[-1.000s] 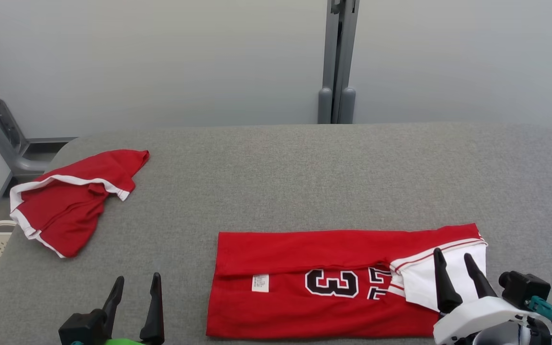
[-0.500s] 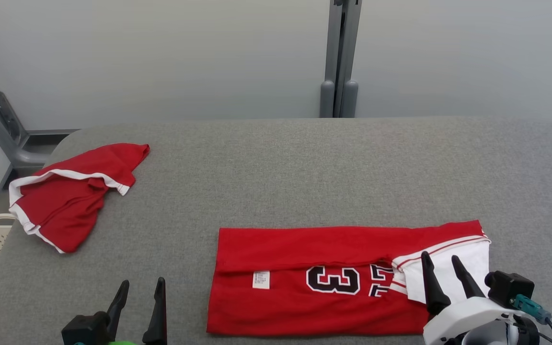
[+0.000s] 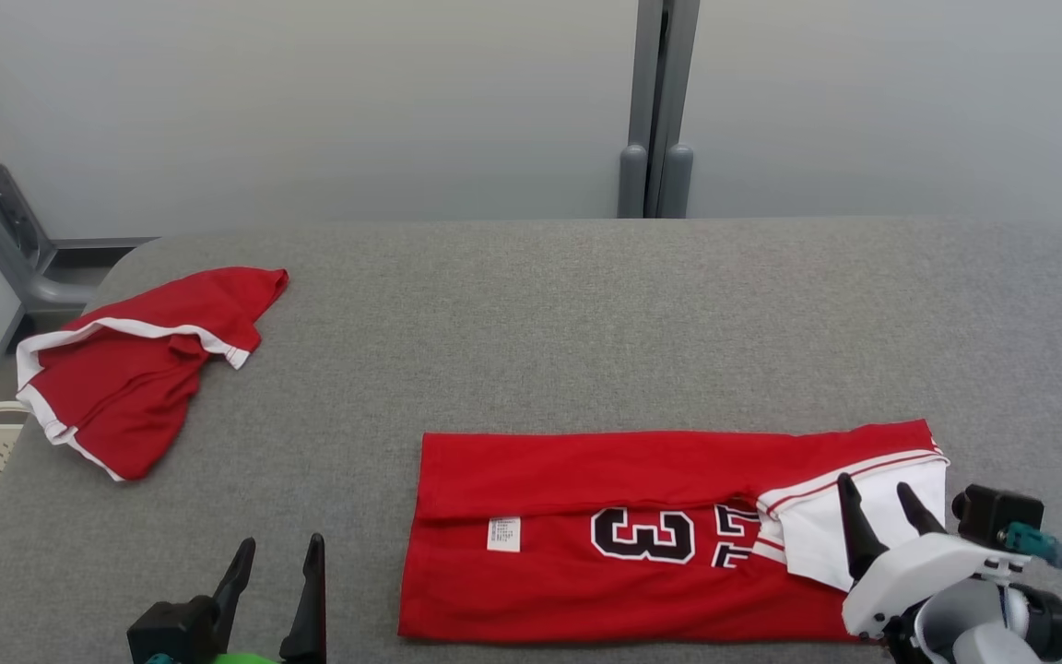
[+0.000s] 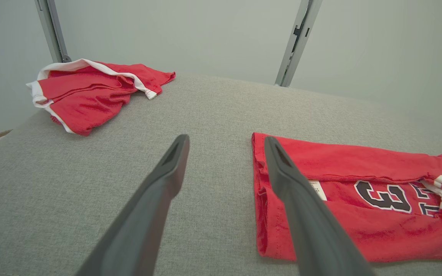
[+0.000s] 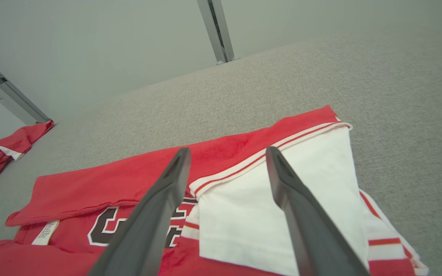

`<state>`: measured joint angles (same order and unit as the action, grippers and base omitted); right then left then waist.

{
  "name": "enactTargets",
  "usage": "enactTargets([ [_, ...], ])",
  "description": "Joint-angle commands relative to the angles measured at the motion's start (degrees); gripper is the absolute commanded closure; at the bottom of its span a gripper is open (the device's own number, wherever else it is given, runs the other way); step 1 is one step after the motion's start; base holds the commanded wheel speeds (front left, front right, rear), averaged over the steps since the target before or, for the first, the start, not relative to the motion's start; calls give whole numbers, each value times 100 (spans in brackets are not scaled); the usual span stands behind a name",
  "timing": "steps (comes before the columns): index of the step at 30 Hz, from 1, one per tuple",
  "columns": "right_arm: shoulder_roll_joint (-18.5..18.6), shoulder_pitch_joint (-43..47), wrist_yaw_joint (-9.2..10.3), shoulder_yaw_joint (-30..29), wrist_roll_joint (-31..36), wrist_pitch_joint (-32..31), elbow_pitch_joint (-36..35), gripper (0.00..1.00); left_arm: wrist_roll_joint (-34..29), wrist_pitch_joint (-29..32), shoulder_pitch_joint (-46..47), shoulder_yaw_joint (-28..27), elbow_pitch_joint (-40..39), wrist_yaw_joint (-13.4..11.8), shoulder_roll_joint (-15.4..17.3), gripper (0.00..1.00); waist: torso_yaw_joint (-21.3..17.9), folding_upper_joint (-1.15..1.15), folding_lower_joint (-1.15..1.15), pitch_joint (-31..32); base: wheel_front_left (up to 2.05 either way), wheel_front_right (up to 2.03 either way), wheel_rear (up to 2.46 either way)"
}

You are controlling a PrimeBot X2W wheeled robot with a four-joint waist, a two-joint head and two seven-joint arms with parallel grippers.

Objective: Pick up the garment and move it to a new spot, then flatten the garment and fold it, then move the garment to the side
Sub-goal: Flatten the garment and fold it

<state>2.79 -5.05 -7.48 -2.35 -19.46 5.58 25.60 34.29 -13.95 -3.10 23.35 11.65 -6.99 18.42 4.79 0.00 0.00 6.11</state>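
The right pincer hangs with its fingers apart and empty over the white sleeve panel at the right end of the garment. Whether the tips touch the cloth cannot be told. The left pincer, also apart and empty, sits just left of the garment's left edge, on the near side of the counter.

The garment lies folded lengthwise as a long band, near the counter's near edge and right of centre, with its far flap laid over the number.

The main risk, as I judge it, is a shallow pinch. If the right pincer takes only the white panel, the layers beneath would stay behind and the fold would open. The far flap is loose, so uneven lifting at the two ends could let it spill. Dragging across the rough grey surface could bunch the cloth. A second red garment lies at the far left, and a move to that side could land on it.
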Motion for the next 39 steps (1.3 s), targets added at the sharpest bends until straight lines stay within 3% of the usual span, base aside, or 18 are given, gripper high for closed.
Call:
enactTargets([
  [1, 22, -127, -2, -118, 146, -204, -19, 0, -53, -26, 68, -1, 22, -4, 28, 0, -4, 0, 0, -13, 0, 0, 0],
  [13, 134, -470, -2, -891, 707, -2509, -96, 0, -55, -50, 191, 28, 134, 104, 55, 0, 104, 0, 0, -142, 0, 0, 0],
  [17, 386, -408, -2, -934, 718, -2997, -201, 0, -69, -67, 258, 31, 231, 170, 83, 0, 188, 0, 0, -197, 0, 0, 0],
  [29, 956, -118, -1, -1146, 560, -3427, -284, 0, -109, -100, 305, -49, 322, 249, 176, 0, 280, 0, 0, -314, 0, 0, 0],
  [39, 1304, -855, -1, -771, 281, -2930, 657, 0, -259, -16, 505, 121, 170, 201, 153, 0, 320, 0, 0, -808, 0, 0, 0],
])
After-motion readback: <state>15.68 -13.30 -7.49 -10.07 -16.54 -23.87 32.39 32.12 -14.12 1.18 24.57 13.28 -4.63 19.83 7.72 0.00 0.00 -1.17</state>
